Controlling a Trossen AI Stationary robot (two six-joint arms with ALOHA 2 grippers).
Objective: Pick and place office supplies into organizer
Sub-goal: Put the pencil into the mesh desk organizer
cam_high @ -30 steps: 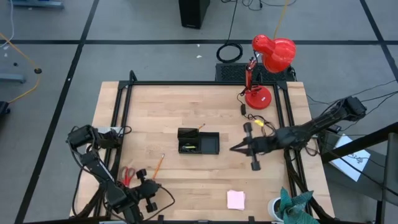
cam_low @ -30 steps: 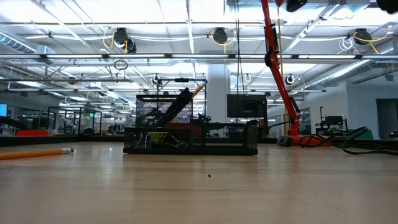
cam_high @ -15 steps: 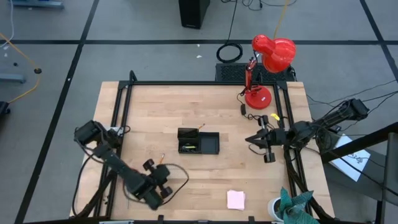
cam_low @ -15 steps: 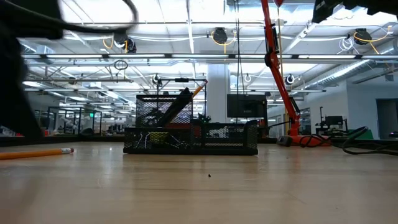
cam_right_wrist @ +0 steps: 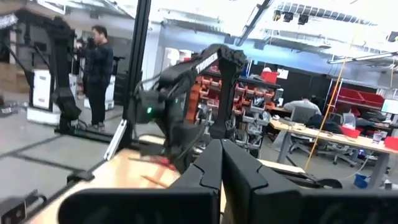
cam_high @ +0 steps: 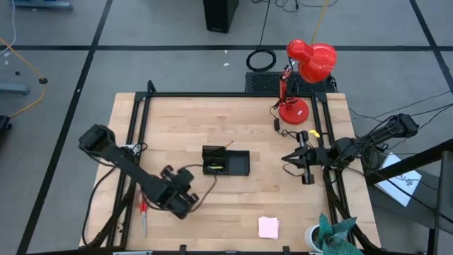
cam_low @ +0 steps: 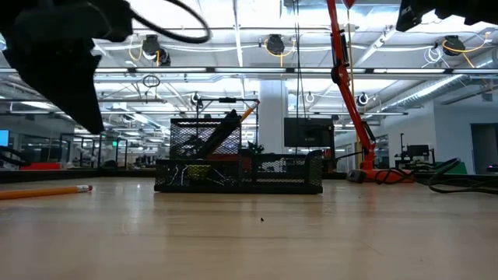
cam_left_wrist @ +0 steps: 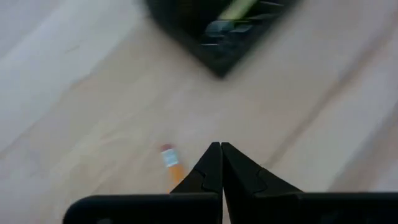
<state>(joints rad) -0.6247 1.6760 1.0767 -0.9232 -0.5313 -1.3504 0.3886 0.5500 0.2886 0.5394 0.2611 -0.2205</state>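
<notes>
Working over a wooden surface, with the supplies lying scattered and the organizer sitting near the middle, probably so either arm can reach it. Hanging the left gripper low at the near left part, jaws pressed together and gripping nothing, likely lining up for a pick. Parking the right gripper just right of the organizer, raised, jaws likewise shut and empty, seemingly waiting. Leaving the red lamp at the far right corner. Holding a dark pen leaning out of the organizer's taller mesh compartment, with a yellow-green piece lying low inside; showing nothing clearly in the shallow one. Lying loose: scissors at the left edge, pink note pad near the front, pencil with its eraser end just ahead of the left fingertips.
</notes>
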